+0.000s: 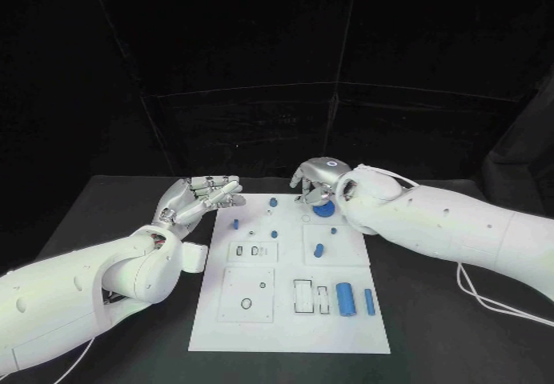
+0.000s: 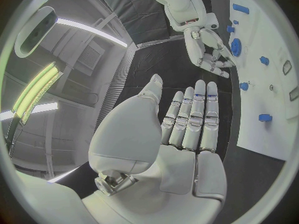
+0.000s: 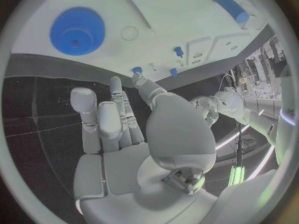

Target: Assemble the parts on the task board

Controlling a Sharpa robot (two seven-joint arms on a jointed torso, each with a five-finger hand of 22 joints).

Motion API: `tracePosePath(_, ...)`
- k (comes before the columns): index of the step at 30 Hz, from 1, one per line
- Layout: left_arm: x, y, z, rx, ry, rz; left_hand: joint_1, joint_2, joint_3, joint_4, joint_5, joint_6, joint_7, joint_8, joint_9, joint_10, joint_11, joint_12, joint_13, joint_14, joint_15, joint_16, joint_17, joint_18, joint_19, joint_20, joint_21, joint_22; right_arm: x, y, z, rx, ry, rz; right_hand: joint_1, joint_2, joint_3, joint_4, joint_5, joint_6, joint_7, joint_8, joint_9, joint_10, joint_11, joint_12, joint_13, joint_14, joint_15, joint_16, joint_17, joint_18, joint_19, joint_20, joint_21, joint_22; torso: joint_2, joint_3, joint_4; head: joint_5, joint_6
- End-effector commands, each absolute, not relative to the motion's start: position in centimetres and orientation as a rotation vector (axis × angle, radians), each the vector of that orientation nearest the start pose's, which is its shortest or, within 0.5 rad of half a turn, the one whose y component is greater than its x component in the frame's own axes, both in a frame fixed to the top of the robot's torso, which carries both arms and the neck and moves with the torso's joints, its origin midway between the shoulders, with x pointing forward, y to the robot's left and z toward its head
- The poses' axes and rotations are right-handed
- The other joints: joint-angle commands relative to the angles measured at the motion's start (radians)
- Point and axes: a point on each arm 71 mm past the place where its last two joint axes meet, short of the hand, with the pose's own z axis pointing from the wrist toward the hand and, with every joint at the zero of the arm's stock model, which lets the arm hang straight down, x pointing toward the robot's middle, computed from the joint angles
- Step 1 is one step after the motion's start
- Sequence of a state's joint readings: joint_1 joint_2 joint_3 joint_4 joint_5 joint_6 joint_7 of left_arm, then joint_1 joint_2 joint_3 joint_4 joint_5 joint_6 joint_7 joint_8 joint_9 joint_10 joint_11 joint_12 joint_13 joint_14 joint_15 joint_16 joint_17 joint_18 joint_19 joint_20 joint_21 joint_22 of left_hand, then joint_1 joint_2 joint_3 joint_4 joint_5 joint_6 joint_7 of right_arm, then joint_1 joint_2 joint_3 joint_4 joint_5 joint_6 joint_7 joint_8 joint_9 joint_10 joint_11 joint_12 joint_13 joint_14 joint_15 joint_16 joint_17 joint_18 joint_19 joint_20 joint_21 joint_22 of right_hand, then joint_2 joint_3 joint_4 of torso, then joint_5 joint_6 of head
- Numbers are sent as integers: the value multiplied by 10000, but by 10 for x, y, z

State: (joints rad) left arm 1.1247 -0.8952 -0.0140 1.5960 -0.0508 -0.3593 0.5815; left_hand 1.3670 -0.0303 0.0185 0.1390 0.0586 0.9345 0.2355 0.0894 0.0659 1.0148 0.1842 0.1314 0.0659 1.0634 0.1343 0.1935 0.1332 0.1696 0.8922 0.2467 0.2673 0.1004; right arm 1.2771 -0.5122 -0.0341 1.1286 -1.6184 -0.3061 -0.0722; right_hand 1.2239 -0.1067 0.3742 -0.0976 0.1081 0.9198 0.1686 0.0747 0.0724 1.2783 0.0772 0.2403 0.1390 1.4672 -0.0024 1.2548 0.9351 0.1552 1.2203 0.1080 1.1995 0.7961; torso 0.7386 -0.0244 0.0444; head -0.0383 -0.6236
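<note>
so the right hand (image 1: pixel 319 181) hovered empty, fingers loosely curled, over the blue gear (image 1: pixel 324 210) at the task board (image 1: pixel 289 336) far end; left hand (image 1: pixel 203 196) flat, open, empty. best descend squarely before pinching.

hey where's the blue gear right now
In the head view the blue gear lies on the far end of the task board, right of centre, just below the right hand, which hovers over it without holding it.
</note>
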Motion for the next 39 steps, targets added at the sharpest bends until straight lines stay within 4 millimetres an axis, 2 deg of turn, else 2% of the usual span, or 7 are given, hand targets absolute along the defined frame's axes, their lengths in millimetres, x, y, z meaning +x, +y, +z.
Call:
tracePosePath(1,466,218,-183,-10090,12682,-16209,-61,26,-27,-62,-33,-59,91,-35,-13,-24,21,-56,-12,13,37,-70,11,136,33,16,-41,-9,559,-163,-154,-922,15926,5758,-273,-297,-814,446,670,-5,-244,48,-7,644,-268,1165,997,273,-301,487,681,-223,375,-293,405,614,-52,37,-128,39,1)
tracePosePath(3,466,218,-183,-10092,12683,-16202,-61,26,-27,-63,-33,-59,91,-35,-13,-24,21,-56,-12,13,37,-70,11,136,33,16,-41,-9,558,-179,-153,-427,16299,5707,-380,-312,-1352,788,745,-61,-280,62,-10,853,-295,2406,2196,372,-306,950,1480,-333,600,-357,676,1087,-61,51,-161,25,12)
tracePosePath(7,467,218,-184,-10093,12698,-16218,-62,28,-28,-64,-33,-58,89,-35,-12,-22,20,-56,-11,15,36,-70,12,137,34,17,-42,-11,556,-201,-153,82,16934,5373,-139,-178,-2501,1411,937,-370,-226,138,-9,1003,-176,7293,7386,565,-333,1921,3243,-496,916,-199,1087,1783,-72,76,-185,16,14)
tracePosePath(10,467,216,-184,-10094,12728,-16258,-62,28,-28,-64,-33,-58,89,-35,-12,-22,20,-56,-11,15,36,-70,12,137,34,17,-42,-11,556,-212,-155,213,17342,5041,381,18,-3358,1912,945,-576,-150,355,12,869,-20,9520,9878,591,-48,2246,3862,-514,1053,-151,1357,2215,-57,64,-160,-34,12)
tracePosePath(14,468,215,-185,-10093,12754,-16298,-62,28,-28,-64,-33,-58,89,-35,-12,-22,20,-56,-11,15,36,-70,12,137,34,17,-42,-11,558,-216,-158,-82,17705,4612,681,54,-3591,2052,1033,-729,-27,442,-2,1560,-26,10948,11516,672,-22,2450,4358,-596,1254,-86,1609,2711,-50,59,-173,-46,27)
tracePosePath(25,469,215,-186,-10103,12788,-16310,-62,28,-28,-64,-33,-58,89,-35,-12,-22,20,-56,-11,15,36,-70,12,137,34,17,-42,-11,562,-200,-162,-1242,17957,4001,1259,187,-3724,2056,1044,-847,25,664,-1,2044,35,11982,12740,748,45,2655,4850,-668,1418,-16,1859,3153,-45,39,-127,-70,-48)
tracePosePath(39,470,216,-186,-10112,12794,-16291,-66,38,-30,-70,-33,-52,83,-35,-9,-12,16,-55,-8,23,34,-73,16,139,40,17,-45,-15,565,-194,-164,-1811,17877,3569,1780,463,-3413,1731,759,-783,17,890,14,2239,34,12341,13178,772,52,2725,5024,-702,1485,-2,1982,3362,-44,44,-156,-41,-104)
